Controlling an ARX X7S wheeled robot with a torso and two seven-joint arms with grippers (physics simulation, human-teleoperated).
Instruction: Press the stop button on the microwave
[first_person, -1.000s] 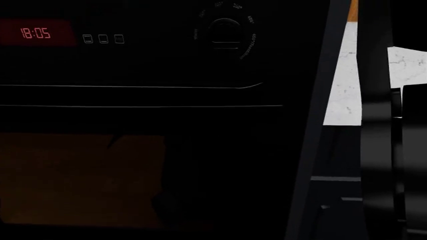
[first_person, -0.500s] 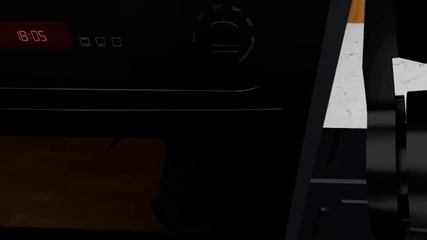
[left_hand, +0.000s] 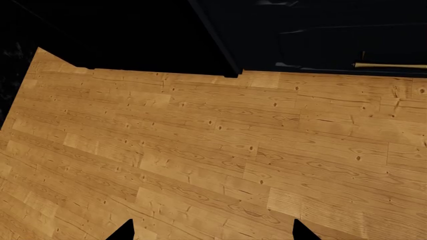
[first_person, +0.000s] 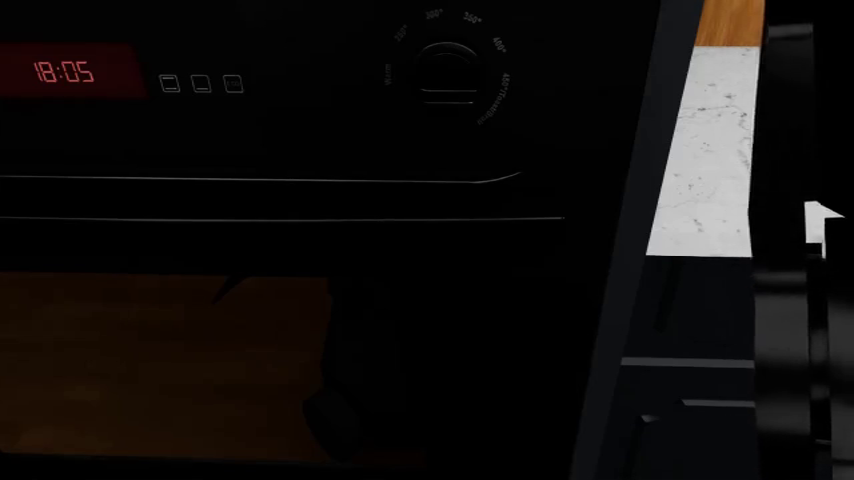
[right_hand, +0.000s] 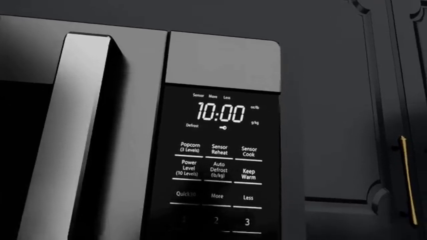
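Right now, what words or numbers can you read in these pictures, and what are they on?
"18:05": red clock on the dark oven panel.
"10:00": microwave display.
"Sensor More Less", "Defrost": around that display.
"Popcorn (3 Levels)", "Sensor Reheat", "Sensor Cook", "Power Level (10 Levels)", "Auto Defrost (lb/kg)", "Keep Warm", "Quick30", "More", "Less", "3": microwave keypad.
Markings around the oven dial: too small.

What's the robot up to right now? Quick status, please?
Left gripper pointing at wood floor, fingertips apart. Right gripper out of view; its camera faces the microwave keypad, clock 10:00. Stop button not in frame. Nothing blocking the panel.
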